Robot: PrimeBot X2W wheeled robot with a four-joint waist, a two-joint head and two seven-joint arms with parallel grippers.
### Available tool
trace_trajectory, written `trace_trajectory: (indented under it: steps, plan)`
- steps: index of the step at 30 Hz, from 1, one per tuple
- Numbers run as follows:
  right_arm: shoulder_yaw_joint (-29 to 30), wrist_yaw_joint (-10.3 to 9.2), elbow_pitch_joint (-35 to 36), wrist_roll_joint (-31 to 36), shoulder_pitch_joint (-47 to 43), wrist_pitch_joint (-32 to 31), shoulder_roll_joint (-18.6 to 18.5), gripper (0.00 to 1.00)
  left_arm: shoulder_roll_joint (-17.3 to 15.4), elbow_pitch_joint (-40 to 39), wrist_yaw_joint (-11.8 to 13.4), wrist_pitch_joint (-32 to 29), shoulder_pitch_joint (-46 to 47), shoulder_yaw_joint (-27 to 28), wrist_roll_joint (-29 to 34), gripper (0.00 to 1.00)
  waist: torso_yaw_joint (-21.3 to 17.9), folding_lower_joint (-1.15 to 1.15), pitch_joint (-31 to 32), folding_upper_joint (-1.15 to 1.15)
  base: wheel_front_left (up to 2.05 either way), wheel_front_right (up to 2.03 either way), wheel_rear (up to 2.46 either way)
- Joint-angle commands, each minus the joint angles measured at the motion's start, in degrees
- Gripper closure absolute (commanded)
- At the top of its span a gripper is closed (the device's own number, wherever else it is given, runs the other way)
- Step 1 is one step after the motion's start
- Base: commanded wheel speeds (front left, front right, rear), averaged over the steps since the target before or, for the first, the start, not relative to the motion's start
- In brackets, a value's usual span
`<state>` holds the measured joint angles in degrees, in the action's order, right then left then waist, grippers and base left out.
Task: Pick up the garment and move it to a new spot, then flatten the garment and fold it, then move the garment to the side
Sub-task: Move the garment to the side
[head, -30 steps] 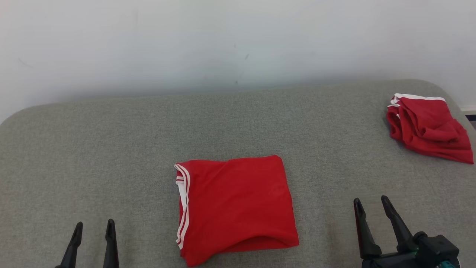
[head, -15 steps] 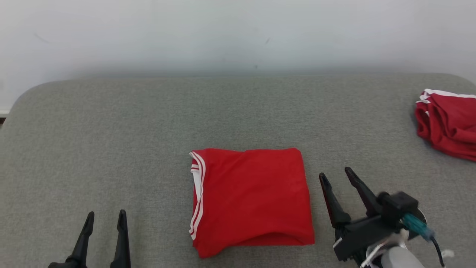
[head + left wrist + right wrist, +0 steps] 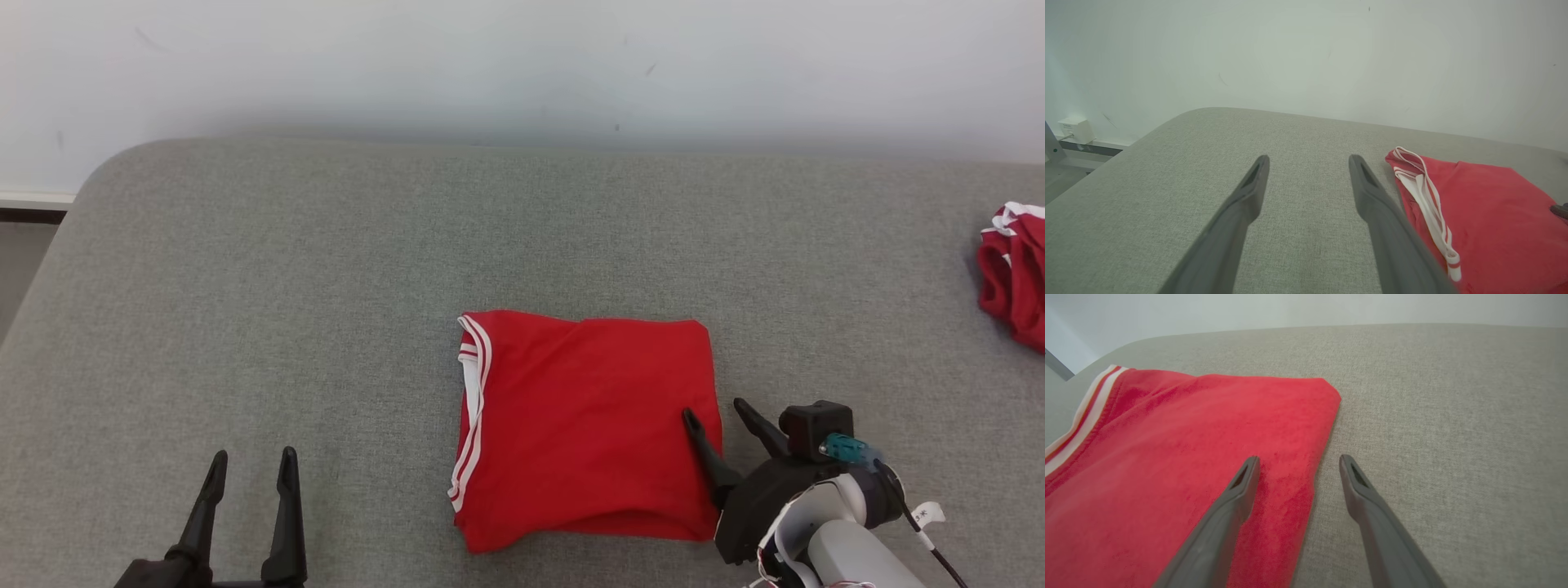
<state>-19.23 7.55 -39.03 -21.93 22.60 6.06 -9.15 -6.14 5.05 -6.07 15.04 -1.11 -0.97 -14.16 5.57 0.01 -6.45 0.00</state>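
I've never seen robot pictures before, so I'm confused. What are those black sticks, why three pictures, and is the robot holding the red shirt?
The black sticks are the robot's fingers. Each arm ends in a pincer with two. One picture comes from a camera on its head, looking down: the left pincer is at the bottom left, the right pincer by the folded red jersey. The other two come from cameras on its wrists, looking along the fingers. The jersey lies on a grey cloth-covered table; another red garment sits far right. Both pincers are open, holding nothing. The right one has one finger over the jersey's edge, one beside it.
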Motion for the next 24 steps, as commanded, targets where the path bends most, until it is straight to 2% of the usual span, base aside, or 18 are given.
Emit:
trace_trajectory:
  steps: [1, 8, 9, 10, 11, 17, 24]
  plan:
    - [-0.5, -0.16, -1.4, -0.4, 0.8, 0.2, 0.3, 0.0, 0.2, 0.1, -0.2, 0.2, 0.6, 0.1, 0.2, 0.0, 0.2, -0.01, -0.3, 0.0, 0.0, 0.0, 0.0]
    - [-3.2, -0.16, -9.4, -2.4, 3.5, -0.8, 2.2, 0.0, 0.6, 0.4, -0.4, 0.2, 1.4, -0.1, 0.7, 0.0, 0.5, -0.01, -1.1, 0.0, 0.0, 0.0, 0.0]
    - [-3.8, -0.16, -10.3, -2.9, 3.6, -1.3, 2.5, 0.16, 0.7, 0.5, -0.5, 0.2, 1.4, -0.1, 0.7, 0.0, 0.5, -0.01, -1.2, 0.0, 0.0, 0.0, 0.0]
    - [-4.2, -0.16, -11.1, -3.3, 3.9, -1.4, 2.7, 0.51, 0.7, 0.6, -0.5, 0.2, 1.4, 0.0, 0.8, 0.0, 0.4, -0.01, -1.3, 0.0, 0.0, 0.0, 0.0]
    - [-4.7, -0.16, -11.9, -3.5, 4.4, -1.6, 2.7, 1.0, 0.8, 0.8, -0.6, 0.2, 1.5, 0.0, 0.9, 0.0, 0.4, -0.01, -1.4, 0.0, 0.0, 0.0, 0.0]
    - [-6.9, -0.16, -13.2, -4.9, 8.8, 0.9, 1.2, 1.0, 1.2, 1.1, -0.9, 0.2, 2.8, -0.3, 1.3, 0.0, -0.3, -0.01, -2.7, 0.0, 0.0, 0.0, 0.0]
    - [-11.2, -0.17, -12.2, -5.0, 16.9, 1.3, -5.1, 1.0, 1.3, 0.8, -1.0, 0.2, 4.9, -0.9, 2.3, 0.0, -3.4, -0.01, -6.4, 0.0, 0.0, 0.0, 0.0]
